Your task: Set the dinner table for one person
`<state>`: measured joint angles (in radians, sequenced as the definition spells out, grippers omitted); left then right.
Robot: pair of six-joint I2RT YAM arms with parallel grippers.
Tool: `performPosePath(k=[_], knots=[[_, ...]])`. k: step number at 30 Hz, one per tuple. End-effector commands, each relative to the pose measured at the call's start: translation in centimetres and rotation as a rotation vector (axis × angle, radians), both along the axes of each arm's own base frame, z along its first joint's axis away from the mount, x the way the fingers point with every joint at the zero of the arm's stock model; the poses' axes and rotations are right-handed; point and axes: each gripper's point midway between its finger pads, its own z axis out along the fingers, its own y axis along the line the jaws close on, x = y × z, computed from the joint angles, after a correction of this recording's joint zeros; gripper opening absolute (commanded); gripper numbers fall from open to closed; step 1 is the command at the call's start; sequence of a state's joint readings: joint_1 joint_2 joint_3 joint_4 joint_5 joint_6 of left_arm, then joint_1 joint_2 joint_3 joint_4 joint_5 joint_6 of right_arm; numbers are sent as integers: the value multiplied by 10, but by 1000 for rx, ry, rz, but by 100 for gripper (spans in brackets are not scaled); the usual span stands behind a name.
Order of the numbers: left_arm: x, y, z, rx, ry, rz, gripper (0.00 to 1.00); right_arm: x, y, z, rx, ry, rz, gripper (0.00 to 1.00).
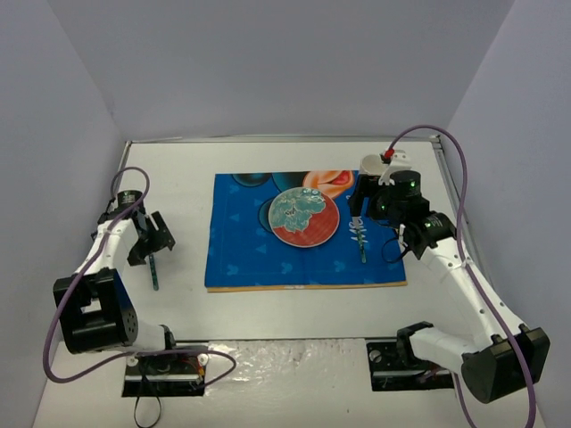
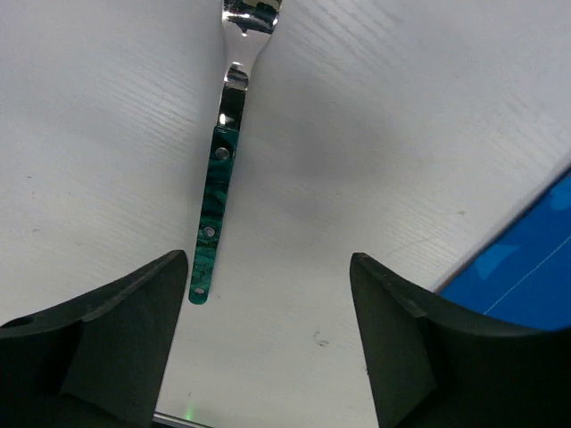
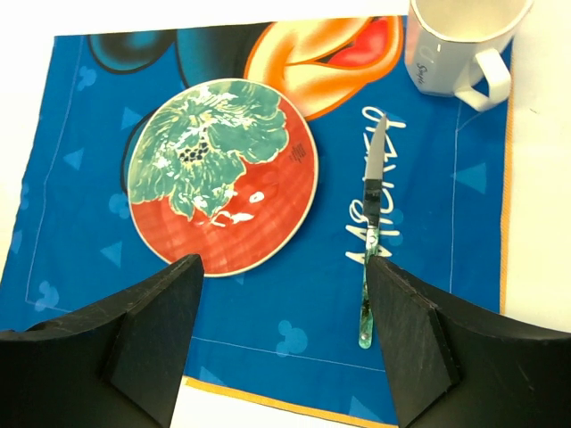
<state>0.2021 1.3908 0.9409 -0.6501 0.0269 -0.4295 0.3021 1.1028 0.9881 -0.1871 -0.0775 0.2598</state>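
Observation:
The white dinner table (image 1: pixel 178 169) carries a blue printed placemat (image 1: pixel 250 250). On the mat sit a red and green plate (image 1: pixel 303 218), a green-handled knife (image 1: pixel 361 241) to the plate's right, and a white mug (image 1: pixel 375 166) at the back right corner. A green-handled fork (image 1: pixel 154 272) lies on the bare table left of the mat. My left gripper (image 1: pixel 147 242) hovers over the fork, open and empty; the fork (image 2: pixel 214 223) lies just inside its left finger (image 2: pixel 116 339). My right gripper (image 3: pixel 284 267) is open and empty above the mat, between plate (image 3: pixel 221 174) and knife (image 3: pixel 370 232).
Grey walls close in the table on three sides. The two arm bases (image 1: pixel 94 312) (image 1: pixel 437 348) and their purple cables sit along the near edge. The mat's edge (image 2: pixel 526 259) shows at the right of the left wrist view. The mug (image 3: pixel 459 40) stands beyond the knife's tip.

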Motion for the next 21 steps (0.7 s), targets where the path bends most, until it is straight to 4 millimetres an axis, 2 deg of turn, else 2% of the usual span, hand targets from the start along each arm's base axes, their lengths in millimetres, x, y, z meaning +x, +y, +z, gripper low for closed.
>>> performPosePath(k=[1, 5, 9, 10, 14, 15, 17, 21], knots=[[14, 19, -4, -46, -12, 24, 64, -2, 5, 20, 27, -80, 65, 72], [9, 32, -28, -43, 69, 50, 58, -4, 3, 20, 32, -83, 83, 73], [5, 43, -44, -47, 122, 69, 49, -7, 0, 22, 31, -94, 92, 74], [4, 44, -47, -48, 130, 69, 45, -7, 0, 23, 30, -97, 92, 74], [2, 43, -56, -53, 151, 50, 10, -7, -4, 23, 27, -102, 84, 75], [0, 42, -57, -54, 155, 44, 4, -7, -5, 24, 26, -105, 82, 75], [-1, 39, -59, -57, 158, 31, 0, -6, -6, 24, 22, -109, 80, 75], [8, 23, -55, -59, 142, -47, 0, -5, -8, 22, 17, -106, 74, 75]])
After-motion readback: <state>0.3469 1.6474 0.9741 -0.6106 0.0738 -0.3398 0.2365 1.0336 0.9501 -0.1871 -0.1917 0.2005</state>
